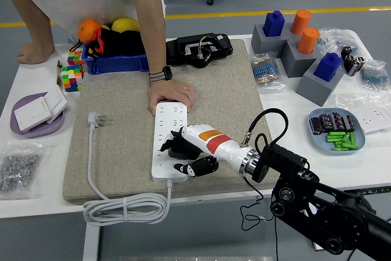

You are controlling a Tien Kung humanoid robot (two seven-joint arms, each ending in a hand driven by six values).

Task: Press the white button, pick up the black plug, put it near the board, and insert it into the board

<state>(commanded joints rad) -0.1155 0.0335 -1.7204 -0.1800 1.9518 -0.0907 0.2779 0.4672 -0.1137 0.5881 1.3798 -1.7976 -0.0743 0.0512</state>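
White rectangular plastic power strip (168,142) is lying under the right hand (183,151); a person's hand (171,96) is steadying its far end.

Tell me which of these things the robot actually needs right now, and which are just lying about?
In use: white power strip; right hand over it; person's hand steadying its far end.

Lying about: colour cubes, blue bin, purple plate, grey blocks, battery dish.
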